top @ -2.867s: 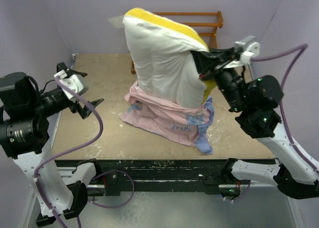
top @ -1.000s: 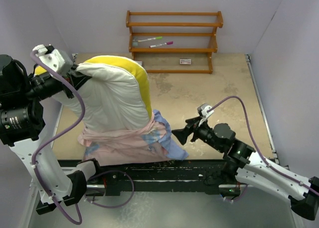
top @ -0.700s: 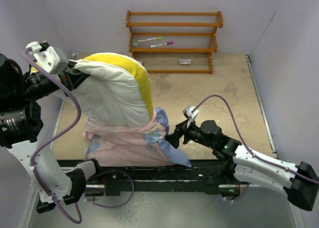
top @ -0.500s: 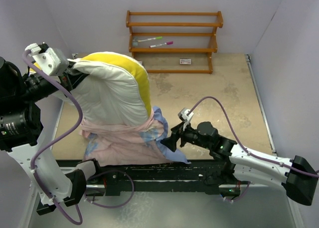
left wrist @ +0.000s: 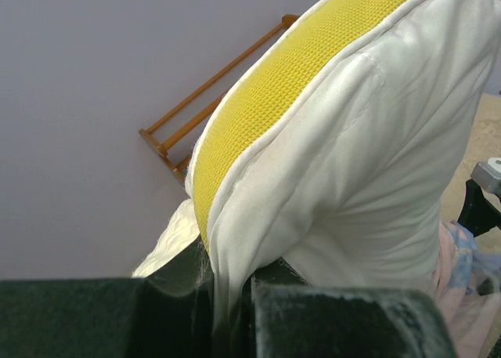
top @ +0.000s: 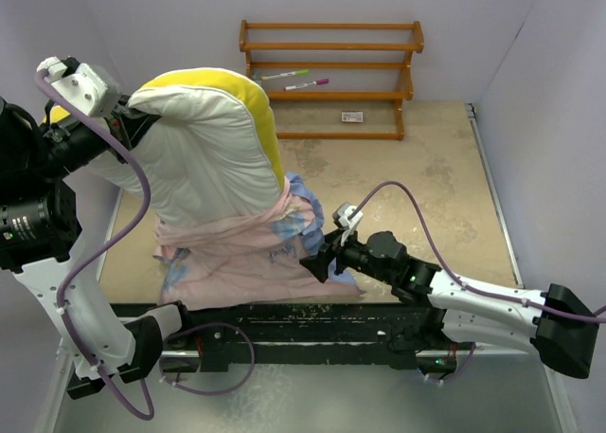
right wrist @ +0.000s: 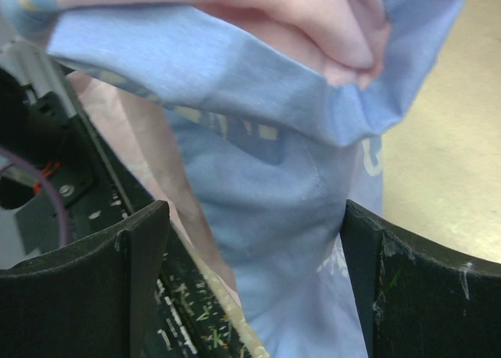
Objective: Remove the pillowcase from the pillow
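My right gripper has slid in to the pillowcase, bunched round the foot of the pillow; jaws open astride its blue hem. My left gripper pinches the pillow's top corner. Best clamp cloth only, then pull down.

Soft even light, weak shadows beside puffy cream-white pillow; wrist views blurred along dark bottom edge.

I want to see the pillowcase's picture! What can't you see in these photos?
Top view: the bottom of the puffy cream-white pillow hides inside the bunched pink-and-blue fabric pillowcase.
Right wrist view: folds and frame edges cut off the pillowcase print.
Top view: the small white card on the wooden shelf is unreadably small.
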You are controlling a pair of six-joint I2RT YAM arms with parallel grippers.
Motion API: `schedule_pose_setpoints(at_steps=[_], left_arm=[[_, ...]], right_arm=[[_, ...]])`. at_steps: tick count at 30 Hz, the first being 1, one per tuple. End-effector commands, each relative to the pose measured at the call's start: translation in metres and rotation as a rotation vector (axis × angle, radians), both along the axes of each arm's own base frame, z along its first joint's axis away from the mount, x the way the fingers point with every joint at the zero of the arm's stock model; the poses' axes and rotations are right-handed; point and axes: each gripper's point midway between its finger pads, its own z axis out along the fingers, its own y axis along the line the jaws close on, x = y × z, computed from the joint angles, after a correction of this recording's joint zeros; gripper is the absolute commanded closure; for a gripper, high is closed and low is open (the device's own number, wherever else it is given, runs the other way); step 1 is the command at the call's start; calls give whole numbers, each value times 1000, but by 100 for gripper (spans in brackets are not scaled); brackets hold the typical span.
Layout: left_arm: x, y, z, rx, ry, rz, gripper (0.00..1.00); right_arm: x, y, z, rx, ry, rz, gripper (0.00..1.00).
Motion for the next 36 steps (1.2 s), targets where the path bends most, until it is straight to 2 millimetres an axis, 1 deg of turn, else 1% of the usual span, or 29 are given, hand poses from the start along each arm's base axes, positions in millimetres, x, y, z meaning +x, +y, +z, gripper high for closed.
schedule_pose_setpoints(at_steps=[1,2,3,4,6,8,10,12,15,18,19,21,23,26,29,31,34,36], left_arm=[[-26,-11,49,66,-218,-26,100],[-27,-12,50,68,-222,-28,100],[-30,-13,52,69,-228,-31,100],[-31,-13,54,68,-233,-31,100],[-31,-12,59,61,-246,-18,100],[-30,-9,66,48,-265,9,100],[-29,-5,75,40,-291,39,100],[-28,1,87,26,-334,89,100],[-26,15,109,13,-419,188,100],[-26,42,139,-8,-531,361,100],[-26,53,149,-19,-568,427,100],[-30,73,169,-38,-644,546,100],[-38,88,185,-54,-716,637,100],[-48,101,201,-53,-793,724,100],[-54,120,210,-58,-844,835,100],[-58,134,216,-48,-879,921,100],[-61,152,223,-1,-944,1034,100],[-64,160,228,26,-987,1089,100]], right_arm=[[29,-7,32,14,-105,-141,14],[31,-8,34,19,-108,-154,17],[32,-8,36,21,-109,-159,23],[33,-7,37,26,-109,-159,31],[34,-3,38,36,-104,-161,55],[35,1,32,44,-61,-168,78],[39,2,26,45,-19,-203,99],[49,-4,17,42,33,-294,100],[65,-22,-2,54,143,-456,100],[75,-43,-29,73,264,-600,100],[76,-49,-40,76,304,-647,100],[74,-61,-65,70,391,-735,100],[71,-72,-85,56,447,-813,100],[69,-94,-103,62,522,-955,100],[67,-121,-108,109,574,-1086,100],[65,-140,-105,163,599,-1173,100],[64,-170,-95,222,616,-1286,100],[63,-189,-84,242,609,-1345,100]])
